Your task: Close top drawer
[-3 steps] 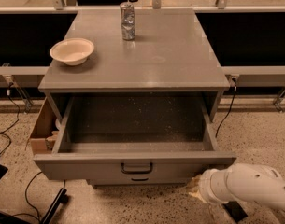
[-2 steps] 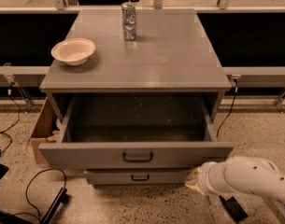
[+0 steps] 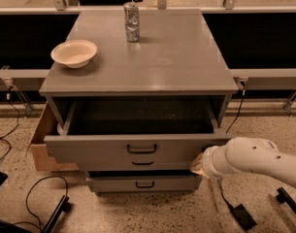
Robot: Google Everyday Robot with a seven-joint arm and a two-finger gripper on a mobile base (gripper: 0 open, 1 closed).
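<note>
Grey top drawer (image 3: 99, 150) open, gripper (image 3: 197, 165) alongside

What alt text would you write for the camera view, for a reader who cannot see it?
The top drawer of a grey cabinet stands pulled open, with the robot's gripper at the right end of its front. A white bowl and a metal can sit on the cabinet top.

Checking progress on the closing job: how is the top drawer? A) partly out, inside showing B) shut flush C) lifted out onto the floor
A: the top drawer juts out of the cabinet with its inside open to view; the gripper is low by its front's right end.
</note>
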